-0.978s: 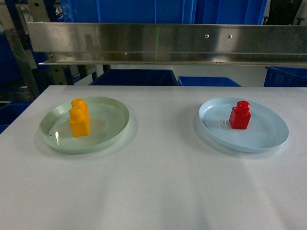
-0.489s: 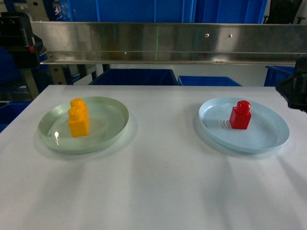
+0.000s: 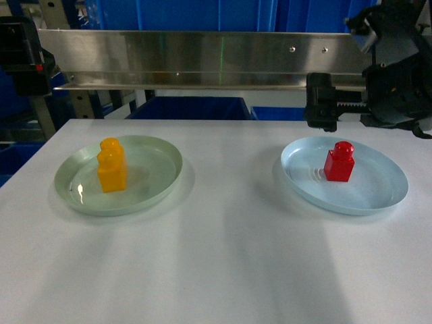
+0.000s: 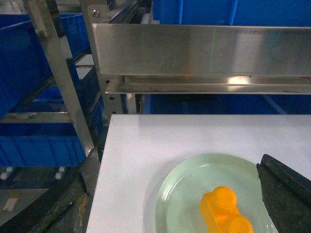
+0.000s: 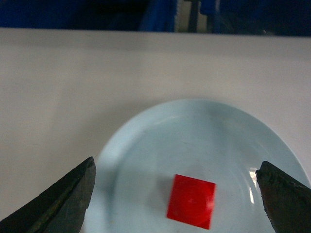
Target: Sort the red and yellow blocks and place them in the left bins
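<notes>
head view: right end effector point(image 5: 177, 194) has moved in, spread wide above red block point(image 3: 339, 162); left's state unclear.

A white worktop point(image 3: 223, 256) carries two shallow round plates set well apart: a pale green plate point(image 3: 152, 185) on the left and a pale blue plate point(image 3: 374, 192) on the right. Behind the worktop's far edge runs a brushed steel shelf rail point(image 3: 202, 61). At the left, a slanted metal rack post point(image 4: 60, 82) stands beside the worktop.
</notes>
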Robot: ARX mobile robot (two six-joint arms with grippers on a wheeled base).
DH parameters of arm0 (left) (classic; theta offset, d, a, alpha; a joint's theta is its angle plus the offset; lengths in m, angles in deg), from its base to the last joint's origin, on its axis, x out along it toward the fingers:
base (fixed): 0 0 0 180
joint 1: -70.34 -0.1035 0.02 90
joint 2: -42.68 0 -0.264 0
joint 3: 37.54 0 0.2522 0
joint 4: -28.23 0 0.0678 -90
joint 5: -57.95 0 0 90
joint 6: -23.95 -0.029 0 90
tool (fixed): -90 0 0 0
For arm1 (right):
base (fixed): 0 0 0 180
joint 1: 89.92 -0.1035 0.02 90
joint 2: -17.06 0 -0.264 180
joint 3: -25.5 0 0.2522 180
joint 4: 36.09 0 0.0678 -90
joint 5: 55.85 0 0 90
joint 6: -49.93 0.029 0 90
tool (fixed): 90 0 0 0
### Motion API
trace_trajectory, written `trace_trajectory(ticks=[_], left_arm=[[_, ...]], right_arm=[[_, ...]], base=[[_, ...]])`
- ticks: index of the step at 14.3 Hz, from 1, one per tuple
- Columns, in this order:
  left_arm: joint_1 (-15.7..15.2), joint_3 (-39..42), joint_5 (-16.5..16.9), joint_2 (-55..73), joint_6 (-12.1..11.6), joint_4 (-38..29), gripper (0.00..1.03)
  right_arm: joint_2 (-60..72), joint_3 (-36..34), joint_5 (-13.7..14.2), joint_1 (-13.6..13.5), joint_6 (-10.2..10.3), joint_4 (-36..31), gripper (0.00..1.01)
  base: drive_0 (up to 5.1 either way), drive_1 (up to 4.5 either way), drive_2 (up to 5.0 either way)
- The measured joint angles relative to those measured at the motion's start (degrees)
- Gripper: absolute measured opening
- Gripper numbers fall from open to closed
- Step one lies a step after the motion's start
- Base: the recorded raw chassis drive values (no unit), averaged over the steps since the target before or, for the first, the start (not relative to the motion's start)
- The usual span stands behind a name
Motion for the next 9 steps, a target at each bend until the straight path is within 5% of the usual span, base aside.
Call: trace_trajectory(ticks=[2, 6, 9], left_arm=[[0.09, 0.00, 0.07, 0.02, -0.02, -0.02, 0.98], [0.24, 0.00, 0.07, 0.02, -0.09, 0.00, 0.98], [0.11, 0.00, 0.07, 0.00, -0.09, 0.00, 0.98]], right_arm=[[3.45, 2.08, 3.41, 0.70, 1.51, 3.10, 0.98], [5.90, 6.36, 3.41, 0.24, 6.47, 7.21, 0.98], [9.29, 6.97, 4.24, -0.11, 6.80, 7.78, 0.98]], base=[[0.0, 0.00, 0.0], [0.0, 0.00, 0.0], [0.0, 0.00, 0.0]])
